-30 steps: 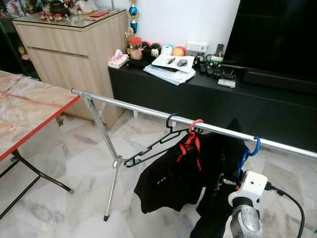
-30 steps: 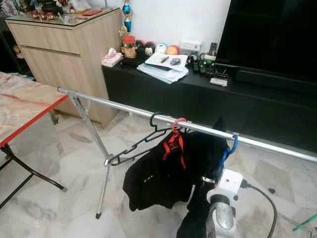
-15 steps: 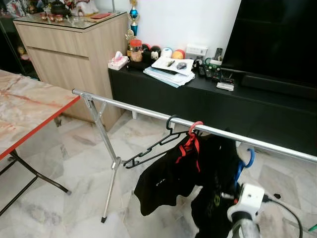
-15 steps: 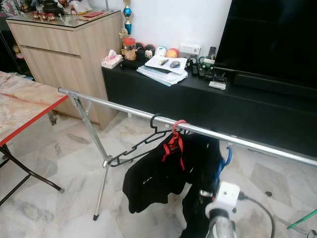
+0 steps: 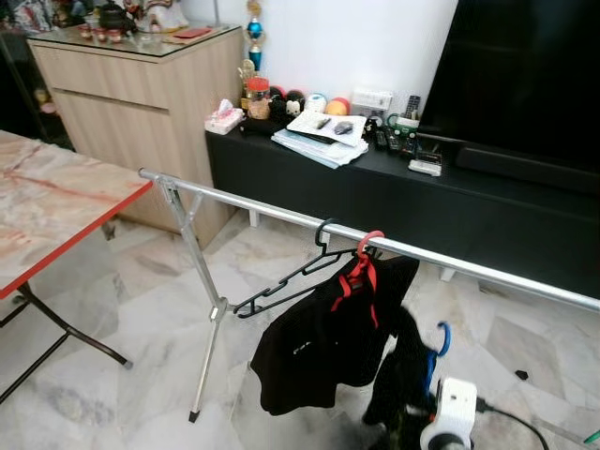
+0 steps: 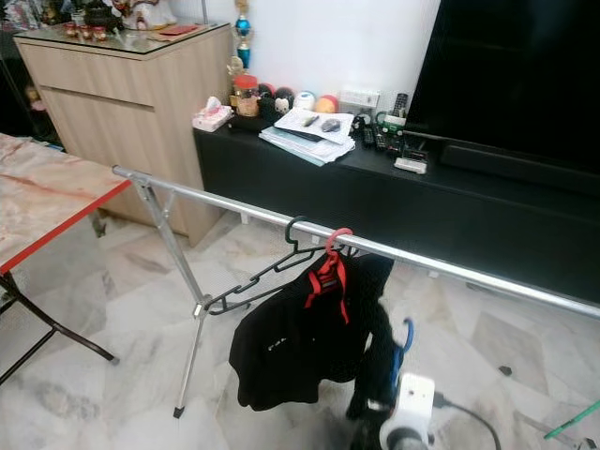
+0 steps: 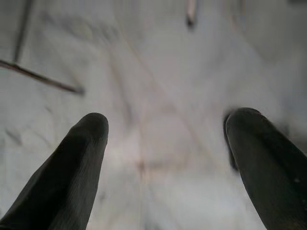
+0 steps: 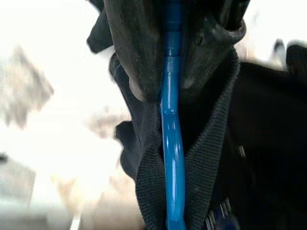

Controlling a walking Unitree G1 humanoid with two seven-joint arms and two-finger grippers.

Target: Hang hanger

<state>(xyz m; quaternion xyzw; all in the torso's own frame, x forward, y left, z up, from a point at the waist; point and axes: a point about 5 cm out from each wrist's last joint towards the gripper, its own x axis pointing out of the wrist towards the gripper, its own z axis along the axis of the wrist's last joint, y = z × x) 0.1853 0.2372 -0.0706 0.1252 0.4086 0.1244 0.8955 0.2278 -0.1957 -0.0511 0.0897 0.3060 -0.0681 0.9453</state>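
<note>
A blue hanger (image 5: 438, 338) carrying a black garment (image 5: 401, 370) is held low, below the silver rail (image 5: 262, 204) and off it. My right gripper (image 8: 171, 86) is shut on the blue hanger's neck (image 8: 171, 139), with the garment's collar bunched around it. The right arm's white wrist housing (image 5: 449, 425) shows at the bottom edge. On the rail hang an empty black hanger (image 5: 281, 278) and a red hanger (image 5: 364, 249) with a black shirt (image 5: 314, 352). My left gripper (image 7: 163, 129) hangs open over the marble floor.
The rail stands on a folding leg (image 5: 204, 309). A red-edged marble table (image 5: 56, 211) is at the left. Behind the rail runs a black TV console (image 5: 394, 187) with papers and small items, and a wooden cabinet (image 5: 141, 103) stands at the back left.
The blue hanger's hook was at the rail a second ago; it has come down and to the left, away from the rail, together with my right arm and the garment.
</note>
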